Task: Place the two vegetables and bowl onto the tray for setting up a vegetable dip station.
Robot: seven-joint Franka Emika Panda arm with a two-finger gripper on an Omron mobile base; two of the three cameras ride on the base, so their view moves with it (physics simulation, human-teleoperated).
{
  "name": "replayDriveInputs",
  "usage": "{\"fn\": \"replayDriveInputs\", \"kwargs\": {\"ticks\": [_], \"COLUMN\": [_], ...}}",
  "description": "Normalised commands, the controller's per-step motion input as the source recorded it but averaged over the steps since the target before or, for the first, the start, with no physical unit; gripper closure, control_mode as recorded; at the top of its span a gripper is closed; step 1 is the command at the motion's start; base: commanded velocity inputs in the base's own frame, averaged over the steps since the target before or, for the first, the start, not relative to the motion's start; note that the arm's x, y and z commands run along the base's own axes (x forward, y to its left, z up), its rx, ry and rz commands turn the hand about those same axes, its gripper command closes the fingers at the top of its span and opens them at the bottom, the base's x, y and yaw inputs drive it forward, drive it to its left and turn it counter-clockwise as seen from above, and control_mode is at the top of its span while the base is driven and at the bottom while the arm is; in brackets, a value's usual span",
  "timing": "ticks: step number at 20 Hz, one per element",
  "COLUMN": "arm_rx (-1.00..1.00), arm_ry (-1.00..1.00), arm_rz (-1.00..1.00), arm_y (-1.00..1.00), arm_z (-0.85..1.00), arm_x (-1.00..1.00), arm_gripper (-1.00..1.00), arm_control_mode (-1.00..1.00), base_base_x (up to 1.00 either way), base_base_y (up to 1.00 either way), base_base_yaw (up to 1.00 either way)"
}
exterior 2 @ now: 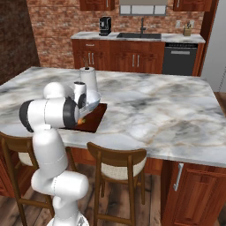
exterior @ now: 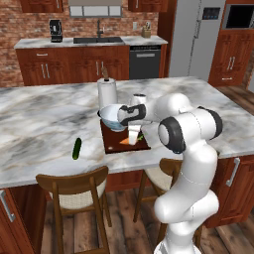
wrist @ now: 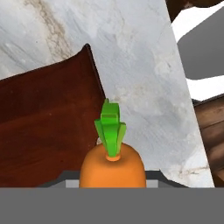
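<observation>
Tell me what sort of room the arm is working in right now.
A home kitchen, rendered: a marble island counter with wooden stools, a sink against a brick wall and a dishwasher behind it.

On the island worktop: one cucumber (exterior: 77,148), one carrot (wrist: 113,168), one bowl (exterior: 112,116), one tray (exterior: 111,144), one towel roll (exterior: 106,92); two chairs (exterior: 74,191) below.

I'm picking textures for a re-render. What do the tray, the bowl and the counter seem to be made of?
Tray: looks like dark reddish-brown wood, satin, faint grain in the hand view. Bowl: probably glazed ceramic, pale blue-white, glossy highlights. Counter: polished marble by its grey and tan veining, possibly an imitation.
</observation>
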Motion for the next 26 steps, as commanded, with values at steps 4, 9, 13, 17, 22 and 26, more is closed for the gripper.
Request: {"fn": "replayDriveInputs", "kwargs": {"ticks": [4, 9, 13, 17, 22, 26], "arm_rx": [0.0, 0.0, 0.0, 0.0, 0.0, 0.0], "arm_ry": [-0.07, -0.07, -0.03, -0.02, 0.0, 0.0], "arm_rz": [0.0, 0.0, 0.01, 0.02, 0.04, 0.05], "arm_y": [0.18, 0.16, 0.16, 0.16, 0.11, 0.08], "arm_z": [-0.14, -0.11, -0.13, -0.14, -0.12, -0.12], "arm_x": [0.14, 0.14, 0.14, 0.14, 0.14, 0.13], "arm_gripper": [1.0, 1.0, 1.0, 1.0, 1.0, 1.0], "arm_control_mode": [-1.0, -1.0, -1.0, -1.0, -1.0, -1.0], "base_base_x": [0.0, 0.0, 0.0, 0.0, 0.0, 0.0], "base_base_y": [0.0, 0.0, 0.0, 0.0, 0.0, 0.0], "base_base_yaw": [0.0, 0.0, 0.0, 0.0, 0.0, 0.0]}}
